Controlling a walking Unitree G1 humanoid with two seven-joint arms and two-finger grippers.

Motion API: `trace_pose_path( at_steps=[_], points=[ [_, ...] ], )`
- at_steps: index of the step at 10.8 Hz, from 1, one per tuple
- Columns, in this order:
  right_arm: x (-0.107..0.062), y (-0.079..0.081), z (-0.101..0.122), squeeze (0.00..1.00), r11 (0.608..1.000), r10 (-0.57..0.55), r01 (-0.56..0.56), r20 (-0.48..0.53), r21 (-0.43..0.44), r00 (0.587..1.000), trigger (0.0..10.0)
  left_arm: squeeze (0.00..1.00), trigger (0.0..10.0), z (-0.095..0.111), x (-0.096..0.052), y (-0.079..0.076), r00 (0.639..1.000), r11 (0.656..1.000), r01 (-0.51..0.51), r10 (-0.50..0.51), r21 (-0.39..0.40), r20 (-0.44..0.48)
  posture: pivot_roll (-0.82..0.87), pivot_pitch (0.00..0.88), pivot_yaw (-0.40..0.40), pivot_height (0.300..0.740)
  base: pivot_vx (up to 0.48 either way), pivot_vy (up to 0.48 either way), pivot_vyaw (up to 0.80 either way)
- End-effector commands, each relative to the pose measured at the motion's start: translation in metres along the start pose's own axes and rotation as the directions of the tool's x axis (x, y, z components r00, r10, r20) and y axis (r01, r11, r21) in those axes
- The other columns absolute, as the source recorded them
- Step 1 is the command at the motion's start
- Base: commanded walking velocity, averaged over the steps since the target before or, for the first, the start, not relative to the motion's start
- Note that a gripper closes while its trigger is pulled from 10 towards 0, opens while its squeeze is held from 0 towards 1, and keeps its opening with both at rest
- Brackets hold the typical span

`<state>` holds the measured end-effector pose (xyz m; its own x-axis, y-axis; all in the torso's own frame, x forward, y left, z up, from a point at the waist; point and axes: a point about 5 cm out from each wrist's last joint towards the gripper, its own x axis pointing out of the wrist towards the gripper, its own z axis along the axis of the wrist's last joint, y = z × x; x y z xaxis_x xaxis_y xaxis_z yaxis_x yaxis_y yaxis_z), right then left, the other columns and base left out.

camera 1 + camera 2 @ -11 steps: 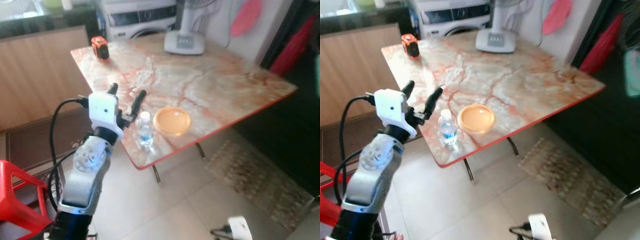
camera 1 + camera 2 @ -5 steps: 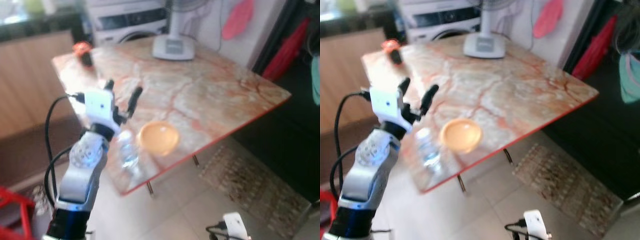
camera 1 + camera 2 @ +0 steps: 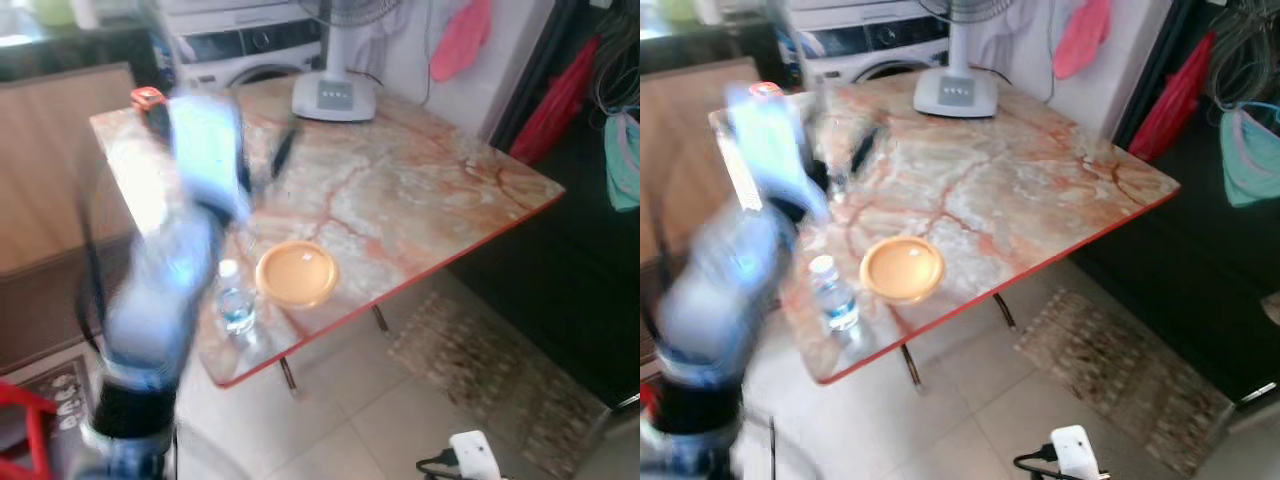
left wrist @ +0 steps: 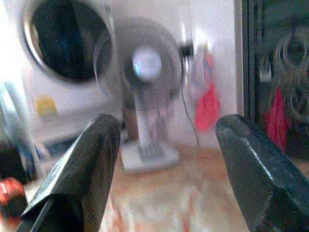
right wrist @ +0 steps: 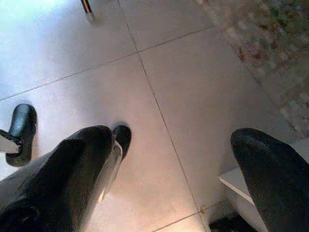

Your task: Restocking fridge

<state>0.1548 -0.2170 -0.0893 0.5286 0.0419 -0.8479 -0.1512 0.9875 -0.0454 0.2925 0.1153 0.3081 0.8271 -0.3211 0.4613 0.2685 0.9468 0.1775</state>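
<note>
A small clear water bottle with a blue label stands upright near the front corner of the marble table. Beside it on the right lies a round orange dish. My left arm is raised and blurred by motion. Its left gripper hangs open over the table beyond the bottle, holding nothing. In the left wrist view its two fingers stand wide apart and frame a white fan. My right gripper hangs open over the tiled floor.
A white fan base stands at the table's far edge, and a small orange object sits at the far left corner. A washing machine stands behind. A patterned rug lies on the floor to the right, and a dark cabinet is beyond it.
My left arm has swung up from beside the bottle to above the table, still open. The camera has shifted. The bottle and the dish stay in place.
</note>
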Motion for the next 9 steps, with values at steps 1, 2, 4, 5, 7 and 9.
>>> trace_pose_path(
  at_steps=[1, 2, 4, 5, 7, 9],
  points=[
    [-0.001, -0.002, -0.002, 0.0, 1.0, -0.003, 0.003, -0.014, -0.008, 1.0, 10.0, 0.0, 10.0, 0.002, 0.004, -0.001, 0.994, 0.998, 0.016, -0.022, -0.058, -0.109, 0.11, 0.032, -0.06, 0.74, 0.0, 0.0, 0.0],
    [0.0, -0.001, -0.001, 0.0, 0.999, 0.006, -0.008, -0.028, -0.047, 1.0, 10.0, 0.0, 10.0, -0.009, -0.001, 0.0, 0.941, 0.994, 0.036, -0.068, -0.101, -0.333, 0.11, 0.028, -0.055, 0.74, 0.0, 0.0, 0.0],
    [0.0, -0.001, -0.001, 0.0, 0.999, 0.01, -0.012, -0.035, -0.052, 0.999, 10.0, 0.0, 10.0, -0.02, -0.009, 0.0, 0.883, 0.993, 0.033, -0.082, -0.113, -0.463, 0.11, 0.02, -0.054, 0.74, 0.0, 0.0, 0.0],
    [0.0, 0.0, -0.002, 0.0, 0.998, 0.015, -0.017, -0.044, -0.063, 0.999, 10.0, 0.0, 10.0, -0.03, -0.015, 0.005, 0.83, 0.989, -0.026, -0.059, -0.143, -0.555, 0.12, 0.018, -0.057, 0.74, 0.0, 0.0, 0.0],
    [0.0, -0.001, -0.003, 0.0, 0.997, 0.015, -0.019, -0.058, -0.072, 0.998, 10.0, 0.0, 10.0, -0.037, -0.031, 0.007, 0.721, 0.991, 0.028, -0.11, -0.13, -0.684, 0.12, 0.019, -0.057, 0.74, 0.0, 0.0, 0.0],
    [0.0, -0.002, -0.003, 0.0, 0.996, 0.018, -0.024, -0.068, -0.087, 0.998, 10.0, 0.0, 10.0, -0.042, -0.04, 0.012, 0.674, 0.991, 0.066, -0.13, -0.116, -0.727, 0.12, 0.017, -0.058, 0.74, 0.0, 0.0, 0.0]
  ],
)
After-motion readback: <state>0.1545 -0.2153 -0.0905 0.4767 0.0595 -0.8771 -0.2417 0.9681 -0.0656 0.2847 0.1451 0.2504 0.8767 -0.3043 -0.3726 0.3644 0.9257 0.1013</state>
